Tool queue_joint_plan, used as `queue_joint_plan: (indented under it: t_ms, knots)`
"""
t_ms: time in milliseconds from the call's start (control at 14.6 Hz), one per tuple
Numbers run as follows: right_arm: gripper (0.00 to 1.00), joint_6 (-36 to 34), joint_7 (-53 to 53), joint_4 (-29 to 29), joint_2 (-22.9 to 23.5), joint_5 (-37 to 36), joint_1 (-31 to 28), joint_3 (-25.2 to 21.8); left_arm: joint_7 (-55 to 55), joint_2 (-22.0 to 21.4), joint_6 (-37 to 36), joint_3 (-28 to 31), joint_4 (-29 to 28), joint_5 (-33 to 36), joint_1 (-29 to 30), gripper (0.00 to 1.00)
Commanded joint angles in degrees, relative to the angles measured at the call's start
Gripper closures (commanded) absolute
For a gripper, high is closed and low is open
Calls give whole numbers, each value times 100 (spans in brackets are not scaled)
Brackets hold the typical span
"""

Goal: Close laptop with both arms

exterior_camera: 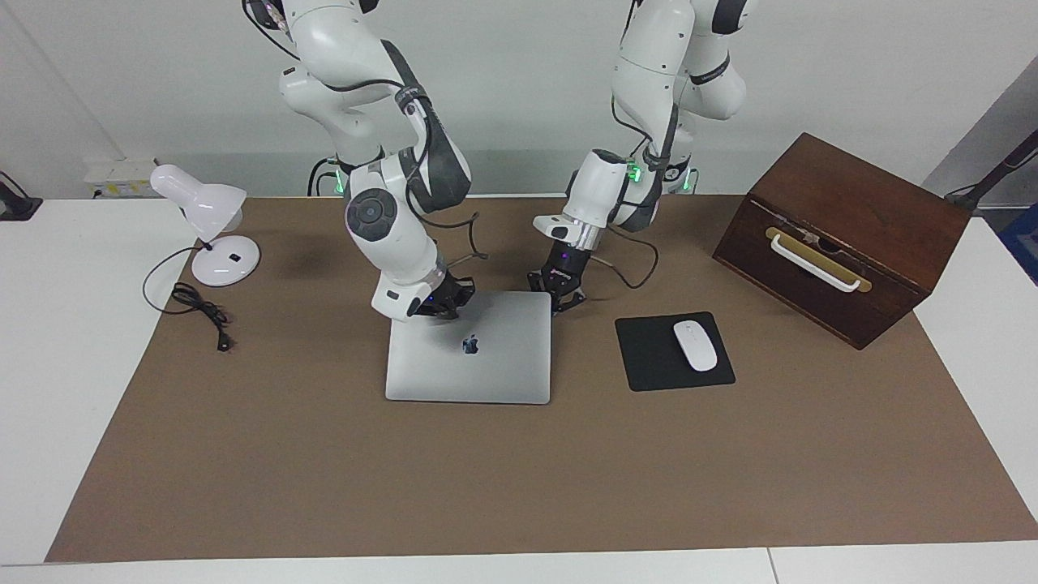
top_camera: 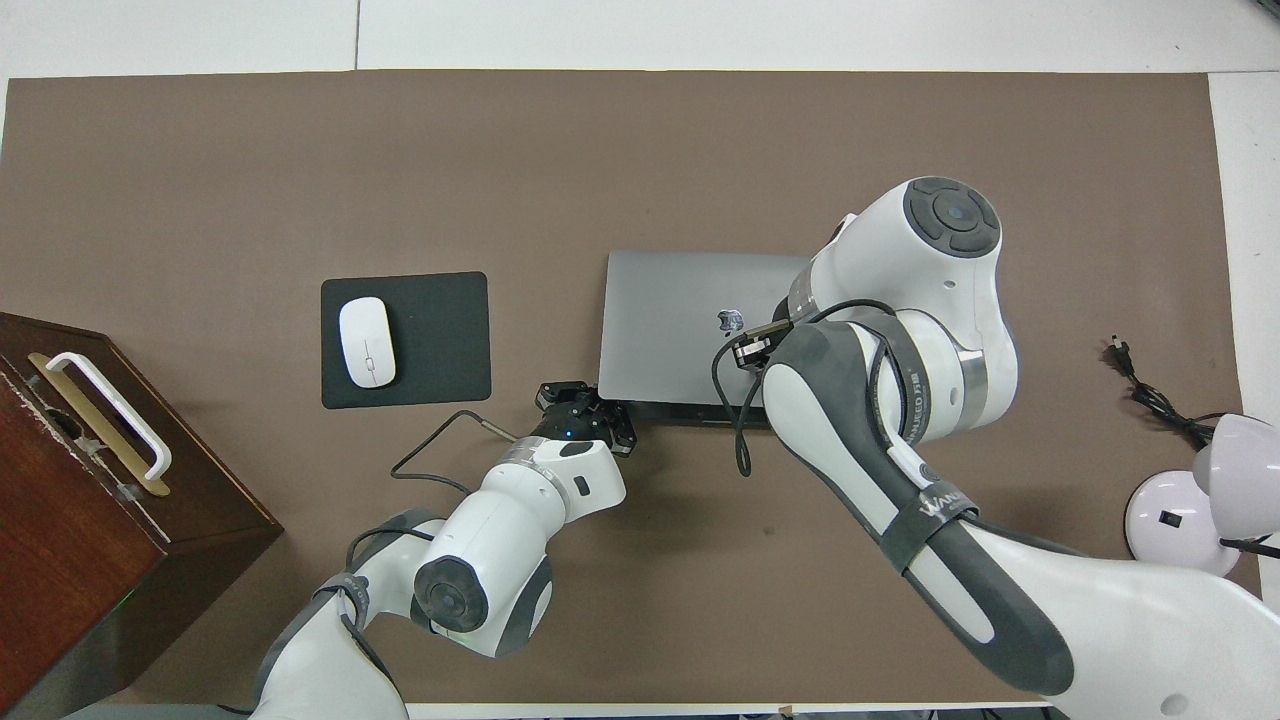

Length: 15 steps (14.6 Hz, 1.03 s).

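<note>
Left pincer (exterior_camera: 561, 298) at laptop (exterior_camera: 470, 349) corner, right pincer (exterior_camera: 442, 302) on lid; finger states unreadable, right hidden overhead.

Bright, even overhead light, soft shadows under both arms, sharp focus throughout
</note>
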Motion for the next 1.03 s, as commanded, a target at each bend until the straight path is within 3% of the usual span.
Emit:
queue_joint_plan:
  t_ms: [0,960]
  knots:
    - [100,147,158,-310,-175,137,50,23,100,317,51,22,-57,129,144,100]
    - [100,288,176,-451,-219,137,51,23,100,326,51,22,-48,129,152,100]
